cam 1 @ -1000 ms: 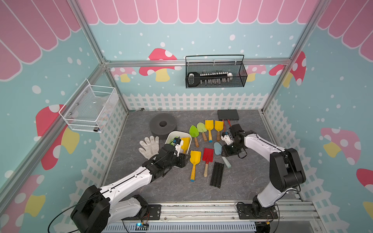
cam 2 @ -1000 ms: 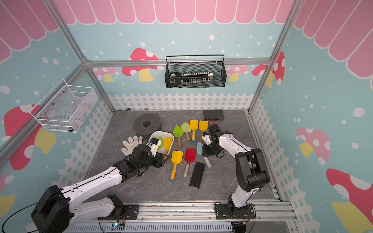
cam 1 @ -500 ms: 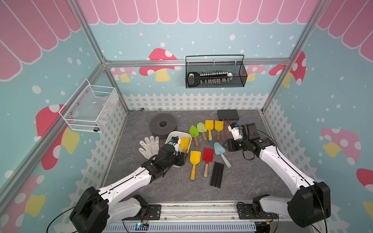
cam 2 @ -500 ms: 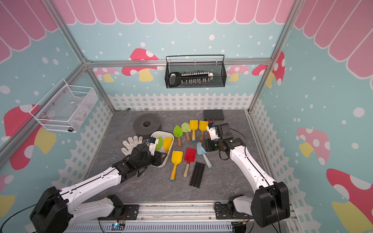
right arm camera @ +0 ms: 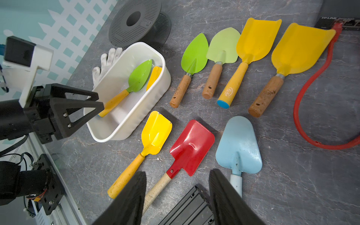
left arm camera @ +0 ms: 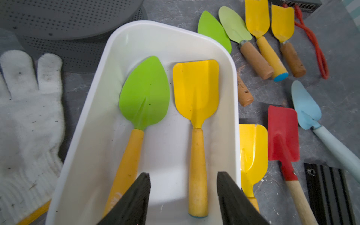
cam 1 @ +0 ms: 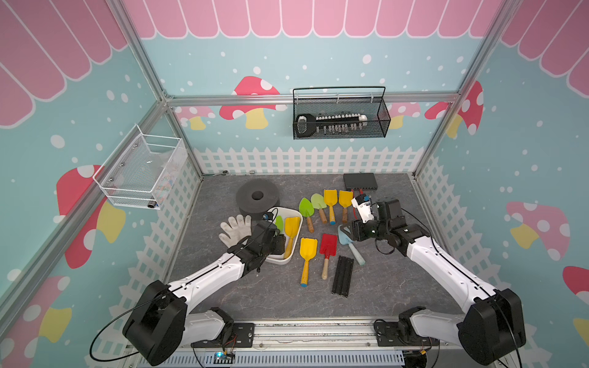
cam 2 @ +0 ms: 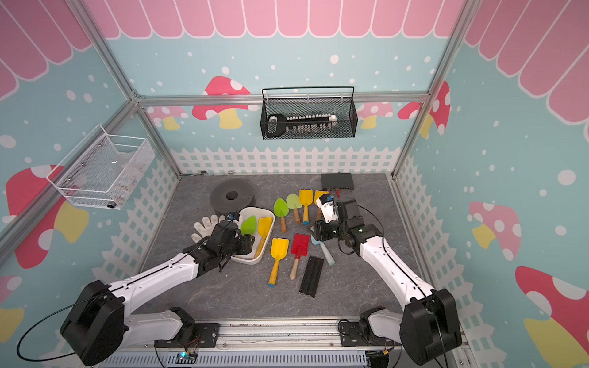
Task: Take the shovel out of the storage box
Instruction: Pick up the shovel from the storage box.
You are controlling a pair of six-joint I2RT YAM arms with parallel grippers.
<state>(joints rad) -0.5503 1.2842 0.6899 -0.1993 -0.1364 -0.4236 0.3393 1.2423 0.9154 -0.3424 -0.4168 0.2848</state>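
The left claw (left arm camera: 183, 175) is hovering spread over the white box (left arm camera: 155, 33), straddling the handle of the yellow shovel (left arm camera: 195, 91), which is lying inside beside a green shovel (left arm camera: 145, 93). The right claw (right arm camera: 177, 172) is hanging spread above the bench (right arm camera: 292, 175).

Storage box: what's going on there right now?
The left end effector hovers open over the near end of the storage box, jaws lined up on the handle of the yellow shovel, not gripping. A green trowel lies beside it in the box. The right end effector is open and empty above the light-blue shovel.
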